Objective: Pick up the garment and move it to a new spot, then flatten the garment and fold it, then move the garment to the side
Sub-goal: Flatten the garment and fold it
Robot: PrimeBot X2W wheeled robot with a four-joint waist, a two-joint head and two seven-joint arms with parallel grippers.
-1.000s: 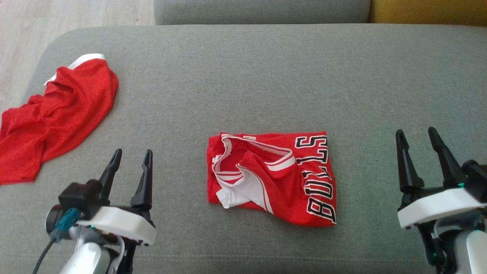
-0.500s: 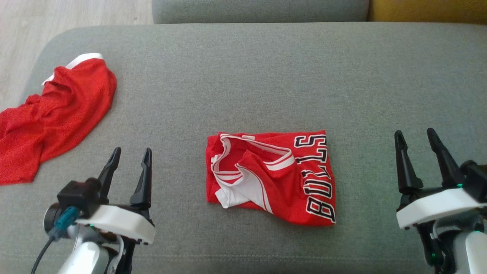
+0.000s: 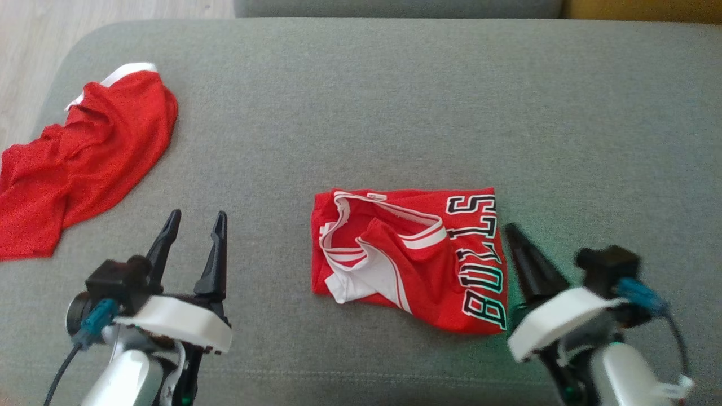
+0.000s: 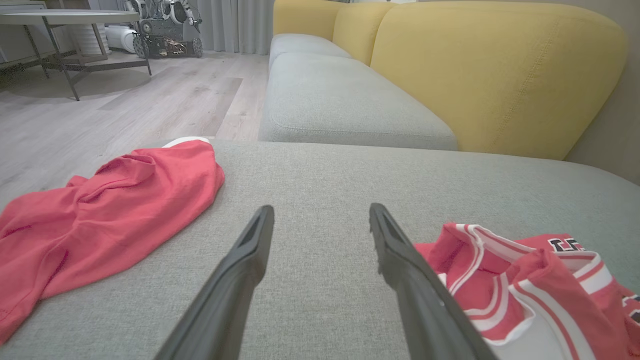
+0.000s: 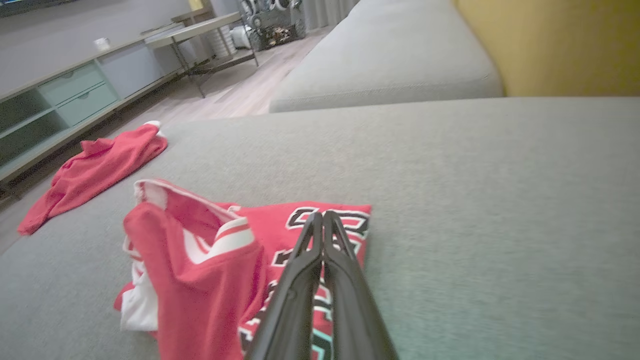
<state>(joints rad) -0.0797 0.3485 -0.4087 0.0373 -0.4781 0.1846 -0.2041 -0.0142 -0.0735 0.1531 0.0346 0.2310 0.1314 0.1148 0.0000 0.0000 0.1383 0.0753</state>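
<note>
Crumpled red garment (image 3: 84, 158) on grey cushion (image 3: 366, 113), well left of jersey (image 3: 406, 259)

The jersey (image 3: 412, 259) is laid on the middle of the sofa cushion (image 3: 361, 113). A second garment (image 3: 84, 163) is spread at the cushion's far left corner, well apart from it. The left gripper (image 3: 198, 214) is held left of the jersey, and the right gripper (image 3: 510, 228) is placed just beside its right edge.
</note>
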